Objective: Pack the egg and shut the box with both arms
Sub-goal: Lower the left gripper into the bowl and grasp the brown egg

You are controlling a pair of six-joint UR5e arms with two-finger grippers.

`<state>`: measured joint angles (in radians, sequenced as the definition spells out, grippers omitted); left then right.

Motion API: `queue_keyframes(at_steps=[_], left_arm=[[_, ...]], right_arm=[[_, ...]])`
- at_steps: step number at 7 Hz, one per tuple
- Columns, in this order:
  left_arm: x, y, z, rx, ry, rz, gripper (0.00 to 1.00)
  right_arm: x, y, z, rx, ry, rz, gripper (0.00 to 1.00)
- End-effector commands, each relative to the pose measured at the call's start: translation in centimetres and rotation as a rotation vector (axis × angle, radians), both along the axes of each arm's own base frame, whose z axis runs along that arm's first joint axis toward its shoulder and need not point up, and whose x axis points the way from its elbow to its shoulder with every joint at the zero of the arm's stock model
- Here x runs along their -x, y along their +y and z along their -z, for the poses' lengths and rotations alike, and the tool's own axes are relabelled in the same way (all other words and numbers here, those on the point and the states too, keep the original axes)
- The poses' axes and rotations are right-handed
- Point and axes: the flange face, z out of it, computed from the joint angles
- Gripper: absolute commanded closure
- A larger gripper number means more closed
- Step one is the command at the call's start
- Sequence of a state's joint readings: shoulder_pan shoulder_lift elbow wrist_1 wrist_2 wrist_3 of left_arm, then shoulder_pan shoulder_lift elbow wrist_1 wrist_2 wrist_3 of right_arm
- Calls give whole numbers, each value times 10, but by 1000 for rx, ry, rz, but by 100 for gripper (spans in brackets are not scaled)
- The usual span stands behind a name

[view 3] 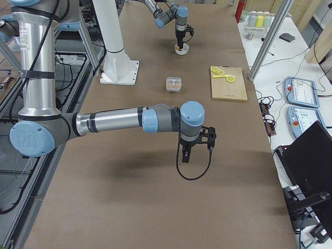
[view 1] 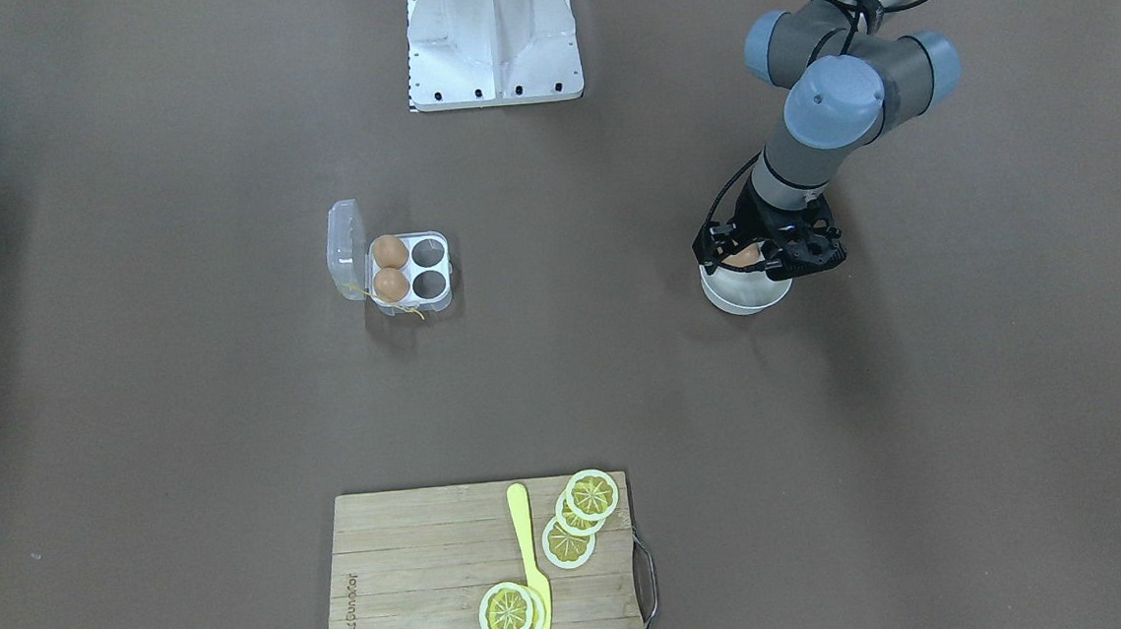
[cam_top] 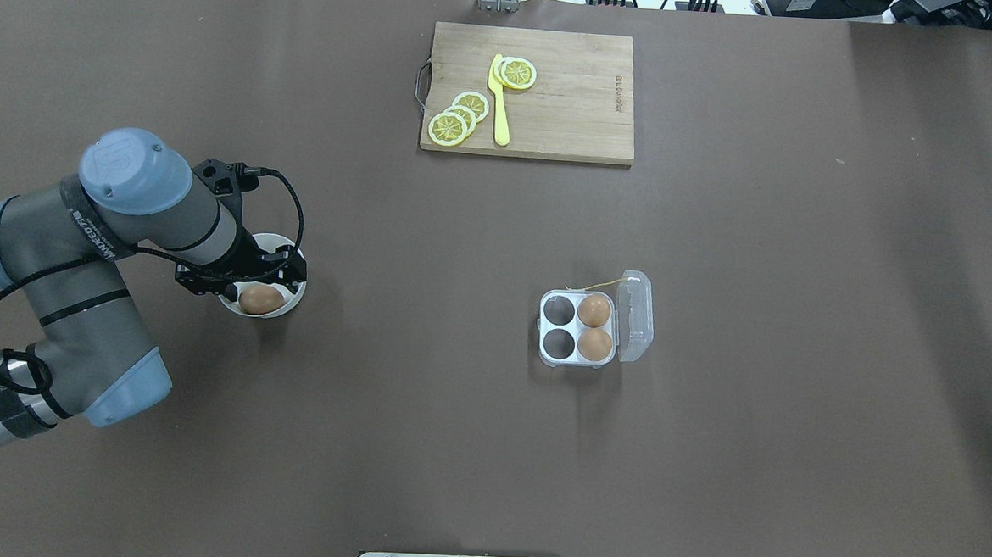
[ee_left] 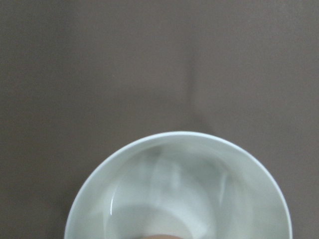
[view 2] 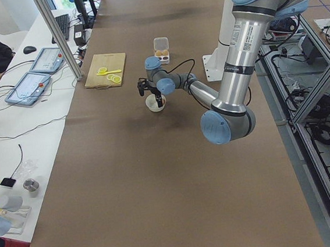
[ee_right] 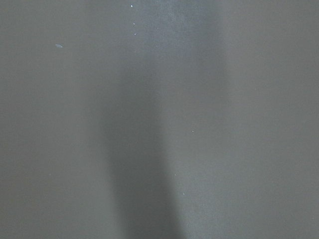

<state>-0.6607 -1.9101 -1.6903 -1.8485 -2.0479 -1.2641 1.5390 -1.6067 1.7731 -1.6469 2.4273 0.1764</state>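
Note:
My left gripper (cam_top: 247,282) hangs over the round white bowl (cam_top: 298,295) at the table's left side, its jaws open; a brown-orange egg (cam_top: 260,299) lies in the bowl. From the front, the egg (view 1: 742,257) sits behind the black fingers, inside the bowl (view 1: 742,298). The left wrist view shows the bowl (ee_left: 224,199), with a sliver of egg at the bottom edge. The clear four-cell box (cam_top: 553,349) stands mid-table with its lid (cam_top: 637,316) open; two eggs (cam_top: 594,310) fill the cells beside the lid. My right gripper (view 3: 189,154) hangs over bare table; I cannot tell whether it is open or shut.
A wooden cutting board (cam_top: 564,112) with lemon slices (cam_top: 458,119) and a yellow knife (cam_top: 499,100) lies at the far edge. The white base stand (view 1: 493,33) is on the robot's side. Brown table surface lies between bowl and box.

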Motion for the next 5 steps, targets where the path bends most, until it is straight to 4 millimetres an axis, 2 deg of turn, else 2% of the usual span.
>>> queue_keyframes(at_steps=[1,4,5], left_arm=[[0,1,-1,1,-1,-1,16],[1,6,-12,4,-13,-10,16],[2,7,-10,2,-9,-9,23]], right_arm=[[0,-3,3,-6,0,0,0],[0,-3,4,-6,-1,1,0],[0,-3,4,-6,-1,1,0]])
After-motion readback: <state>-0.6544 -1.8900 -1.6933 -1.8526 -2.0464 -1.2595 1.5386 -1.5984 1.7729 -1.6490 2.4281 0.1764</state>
